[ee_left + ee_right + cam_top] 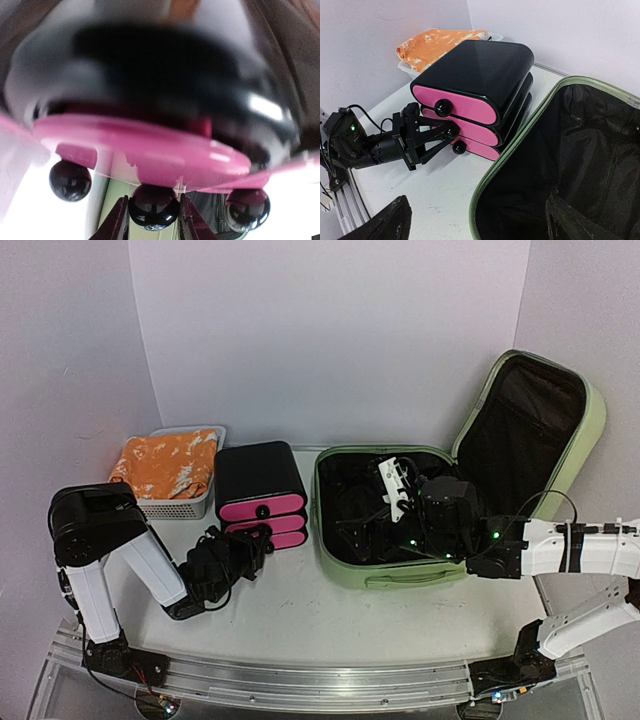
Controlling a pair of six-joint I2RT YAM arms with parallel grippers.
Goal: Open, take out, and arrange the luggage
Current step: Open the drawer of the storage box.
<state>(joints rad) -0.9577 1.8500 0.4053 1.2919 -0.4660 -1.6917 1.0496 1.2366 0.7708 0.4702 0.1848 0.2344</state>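
Closest to us, the left gripper (154, 222) is clenching the middle knob (154, 209) of the drawer box (260, 480), its fingers (117, 222) pressing the knob's 2 sides. Moving right, the luggage (400, 575) is lying open on the table (300, 625) just beside the box, its lid (590, 420) leaning up on the right. The right gripper (479, 205) is hanging over the black lining (580, 165), spread wide and holding nothing, so we are judging it the farther arm. Bare tabletop in front is leaving room to arrange things.
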